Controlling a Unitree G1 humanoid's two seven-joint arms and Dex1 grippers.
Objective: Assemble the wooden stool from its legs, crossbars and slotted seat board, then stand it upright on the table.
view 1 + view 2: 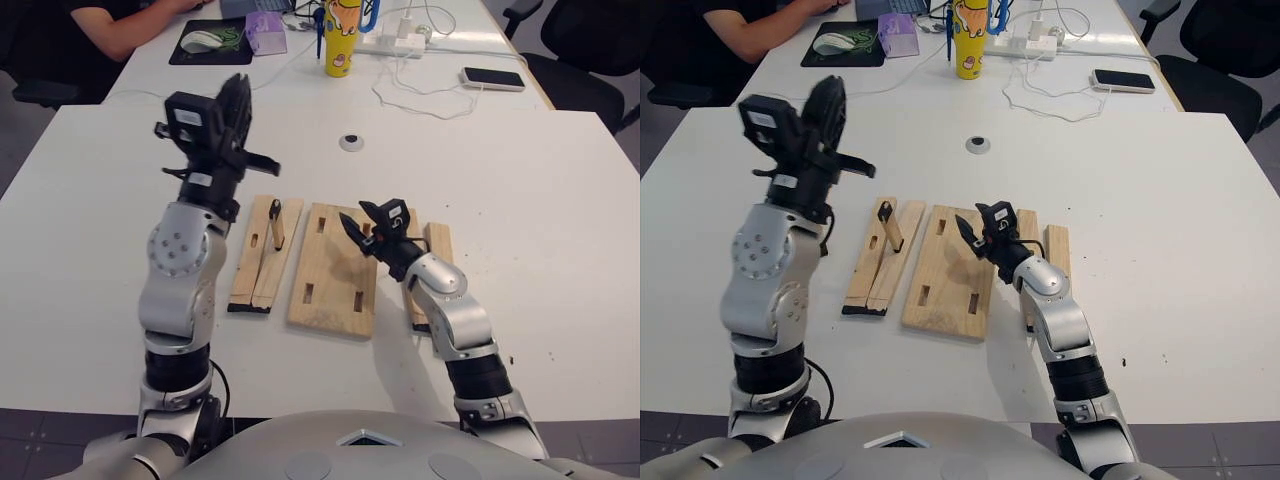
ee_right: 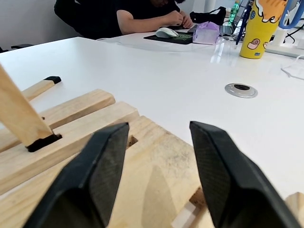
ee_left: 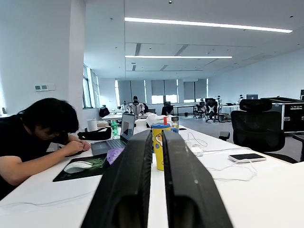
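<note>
1. The left gripper [image 1: 238, 90] hangs high over the bench [image 1: 520, 220], left of the seat board [image 1: 330, 285] and well apart from it. Its jaws are pressed nearly together on nothing.
2. Just left of the seat board, two slim planks [image 1: 252, 270] lie flat and touching. They are pale raw wood, square-edged and dark at the near ends. A short peg [image 1: 277, 225] leans up from a slot in the plank nearer the board.
3. The seat board lies flat mid-bench, a broad slab of rough grain cut with rectangular slots. It looks light, stiff and not slippery. I'd pinch it across a long edge or through a slot.
4. The right gripper [image 1: 355, 215] hovers over the board's far right corner, jaws spread and empty.
5. Right of the board lie more planks [image 1: 438, 240], partly behind the arm.
</note>
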